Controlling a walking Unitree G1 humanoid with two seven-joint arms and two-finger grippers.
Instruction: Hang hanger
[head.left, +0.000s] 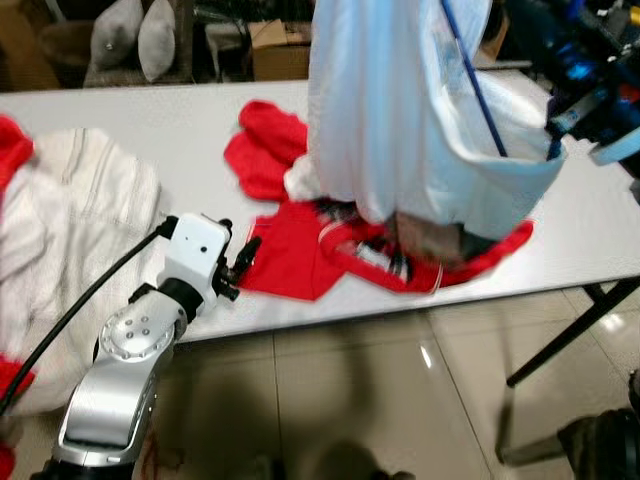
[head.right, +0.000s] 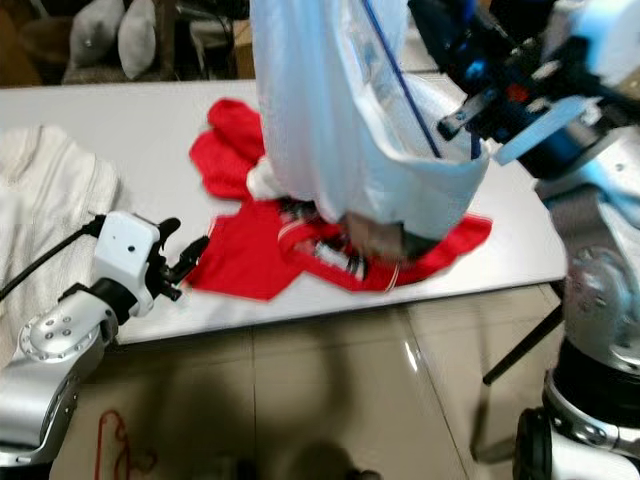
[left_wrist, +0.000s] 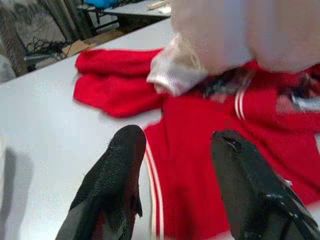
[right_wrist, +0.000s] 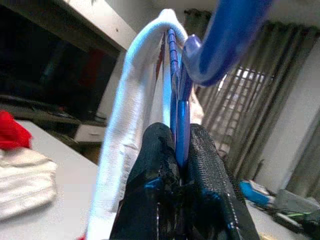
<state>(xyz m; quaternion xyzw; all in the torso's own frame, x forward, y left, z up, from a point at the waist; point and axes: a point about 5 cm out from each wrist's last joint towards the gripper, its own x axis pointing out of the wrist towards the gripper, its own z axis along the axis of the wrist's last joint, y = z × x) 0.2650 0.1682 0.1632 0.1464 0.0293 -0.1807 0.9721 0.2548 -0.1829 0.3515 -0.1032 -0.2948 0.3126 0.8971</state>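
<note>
A blue hanger (right_wrist: 180, 95) carries a white garment (head.left: 400, 110) that hangs above the table. My right gripper (right_wrist: 181, 150) is shut on the hanger's blue bar, up at the right over the table's far side; the hanger's thin blue rod (head.right: 400, 75) runs down into the garment's neck. Under the garment lies a red shirt (head.left: 300, 255) with white stripes, spread on the white table (head.left: 130, 125). My left gripper (left_wrist: 175, 145) is open, low over the table's front edge, with its fingertips just short of the red shirt's sleeve.
A white knitted garment (head.left: 70, 230) lies at the table's left end, and more red cloth (head.left: 265, 140) is bunched behind the shirt. Grey cushions (head.left: 135, 35) and a cardboard box (head.left: 280, 45) stand beyond the table. Black table legs (head.left: 570, 335) cross the tiled floor at right.
</note>
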